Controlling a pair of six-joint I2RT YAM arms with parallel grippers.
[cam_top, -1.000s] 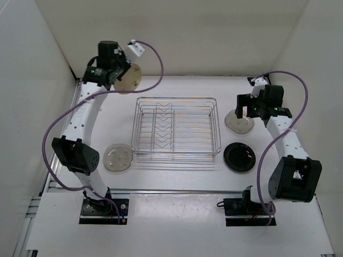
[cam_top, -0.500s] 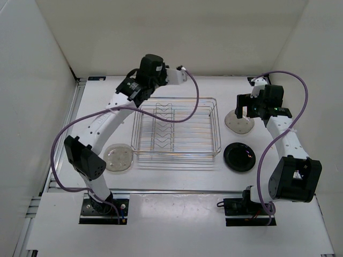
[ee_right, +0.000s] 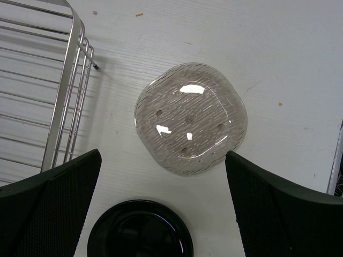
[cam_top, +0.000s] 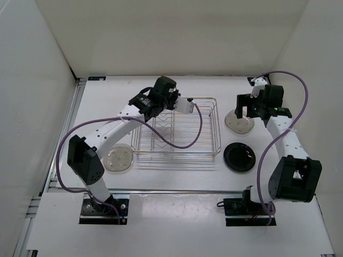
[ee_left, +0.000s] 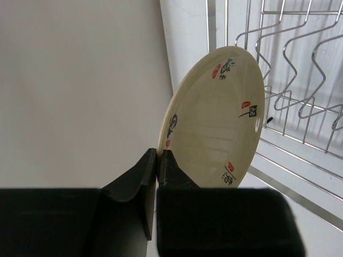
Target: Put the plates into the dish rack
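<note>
My left gripper is shut on the rim of the tan-yellow plate, which has red and black marks. It holds the plate on edge over the back left of the chrome dish rack; the zigzag prongs are just beyond the plate. In the top view the arm hides this plate. My right gripper is open and hovers above the pale off-white ribbed plate, which lies flat on the table right of the rack. The black plate lies in front of it. The speckled beige plate lies left of the rack's front corner.
The rack's right rim is close to the left of the pale plate. The black plate lies just below the right fingers. White walls enclose the table at the back and sides. The left arm's purple cable droops across the rack.
My left arm has swung from the back left corner to the right and down, carrying the tan-yellow plate over the rack's back left. The right arm has not moved.
</note>
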